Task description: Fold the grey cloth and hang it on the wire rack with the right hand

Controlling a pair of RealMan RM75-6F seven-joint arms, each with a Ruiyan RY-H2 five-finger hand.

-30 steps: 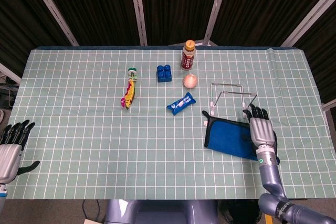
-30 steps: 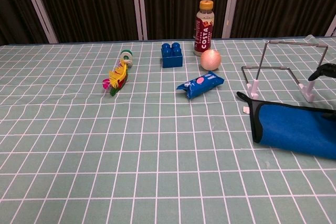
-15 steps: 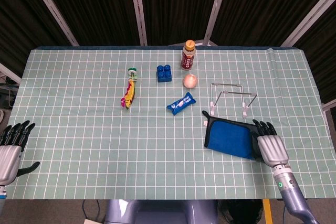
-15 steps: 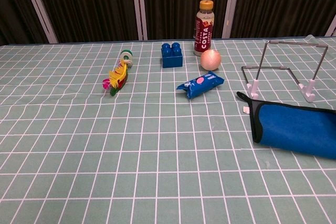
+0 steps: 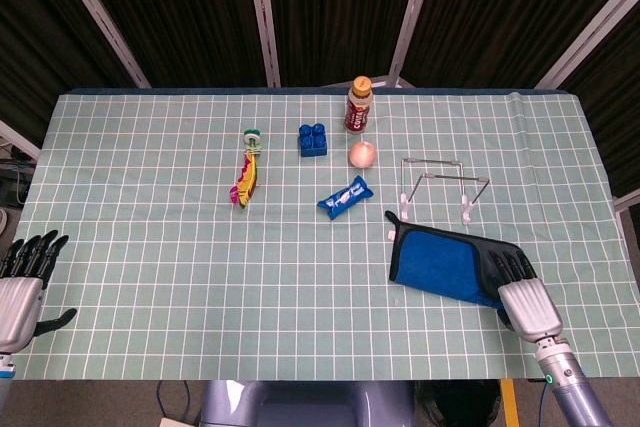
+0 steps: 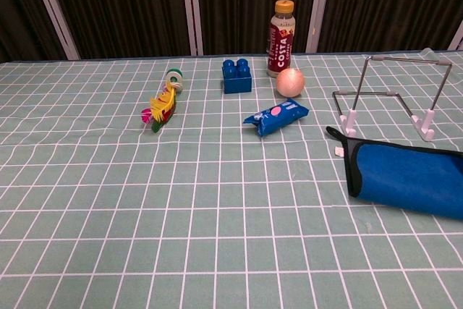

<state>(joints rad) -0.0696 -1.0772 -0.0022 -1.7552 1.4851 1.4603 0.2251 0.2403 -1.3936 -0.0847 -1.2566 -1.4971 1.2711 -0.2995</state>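
Note:
The cloth (image 5: 445, 265) lies flat on the table at the right, blue on top with a dark grey border and a grey right end; the chest view shows the cloth (image 6: 409, 179) running off its right edge. The wire rack (image 5: 440, 182) stands upright just behind it, also seen as the rack (image 6: 394, 95) in the chest view. My right hand (image 5: 525, 297) is at the cloth's near right corner, palm down, its fingertips (image 5: 510, 265) lying over the grey end. It grips nothing that I can see. My left hand (image 5: 20, 282) hovers at the table's near left corner, fingers apart, empty.
Behind the cloth lie a blue snack packet (image 5: 345, 196), an onion (image 5: 361, 154), a brown drink bottle (image 5: 359, 105), a blue toy brick (image 5: 313, 139) and a colourful feathered toy (image 5: 247, 175). The table's near edge runs just under my right wrist.
My right hand has drawn back from beside the rack's foot toward the near edge, ending at the cloth's near right corner and leaving the chest view. The cloth and my left hand have not moved.

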